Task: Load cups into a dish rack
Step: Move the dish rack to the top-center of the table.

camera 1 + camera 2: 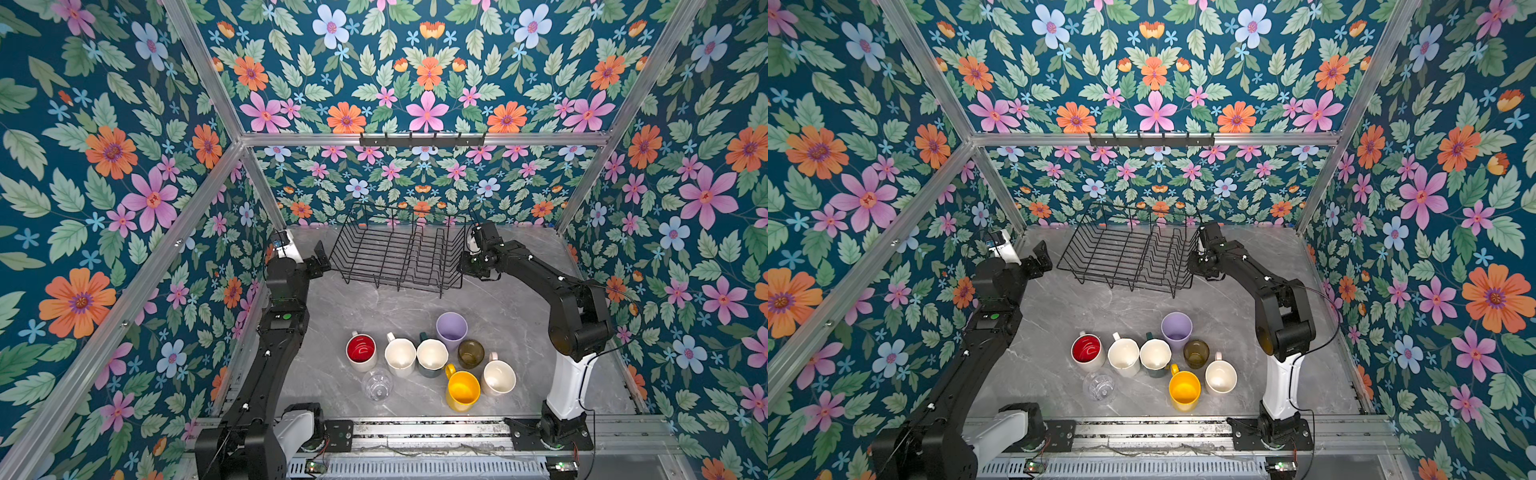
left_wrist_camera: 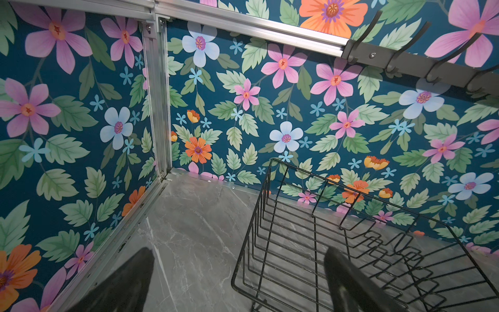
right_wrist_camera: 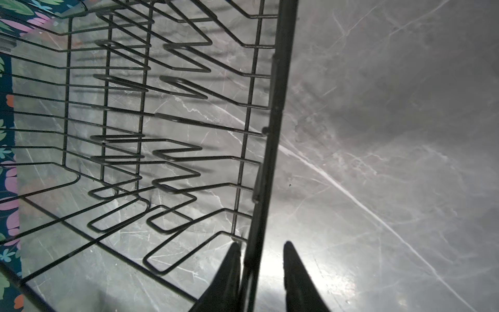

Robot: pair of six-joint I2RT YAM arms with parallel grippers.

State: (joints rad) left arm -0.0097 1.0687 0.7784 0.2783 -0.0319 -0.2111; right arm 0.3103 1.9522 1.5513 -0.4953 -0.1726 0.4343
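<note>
While eight cups (image 1: 432, 355) cluster, one rack (image 1: 397, 253) beyond.

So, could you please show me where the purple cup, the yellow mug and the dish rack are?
purple cup (image 1: 451, 327): in a top view, on the inside of its open mouth.
yellow mug (image 1: 463, 387): in a top view, on its yellow inside.
dish rack (image 3: 273, 135): right wrist view, on its thick rim wire.
</note>
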